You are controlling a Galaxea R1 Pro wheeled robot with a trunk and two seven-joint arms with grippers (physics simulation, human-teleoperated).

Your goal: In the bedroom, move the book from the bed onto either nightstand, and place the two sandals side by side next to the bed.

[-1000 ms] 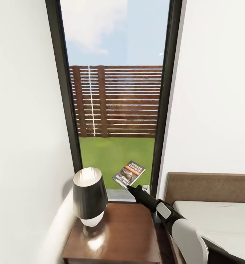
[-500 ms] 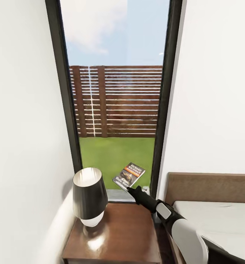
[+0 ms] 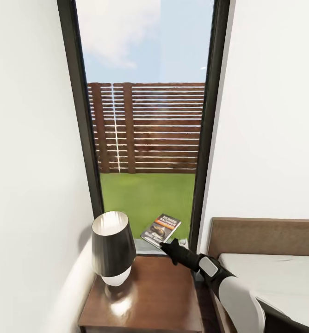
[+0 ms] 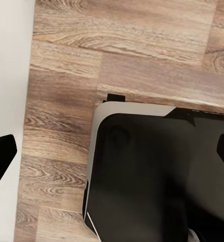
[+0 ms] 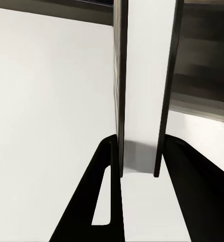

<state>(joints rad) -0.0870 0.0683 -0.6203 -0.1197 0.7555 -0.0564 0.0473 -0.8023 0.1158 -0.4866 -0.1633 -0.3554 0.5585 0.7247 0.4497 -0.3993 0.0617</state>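
A: Starting on the left, what is showing?

B: The left gripper (image 4: 112,151) is hanging over a wood-plank floor (image 4: 117,50), with the robot's dark base (image 4: 157,176) lying under it. Its two dark fingertips (image 4: 1,156) are standing far apart with nothing between them.

A: And in the head view?

B: A lamp (image 3: 111,247) with a dark shade is sitting on the nightstand (image 3: 150,296), well to the left of the right gripper (image 3: 166,244). That glossy dark worktop is lying below the gripper, otherwise bare.

A: Where is the book?

B: The book (image 3: 161,230) is sticking out beyond the right gripper's tip, up and to the left of it, tilted, cover showing, in front of the tall window (image 3: 145,120). It is hanging in the air above the back edge of the nightstand, not touching the wood.

A: Is the gripper holding it?

B: Yes. In the right wrist view both fingers (image 5: 104,196) are pressing against the book's edge (image 5: 144,91), clamped on it.

A: Further right?

B: The bed (image 3: 275,273) with its brown headboard (image 3: 265,236) is lying to the right of the right gripper, just beside the nightstand.
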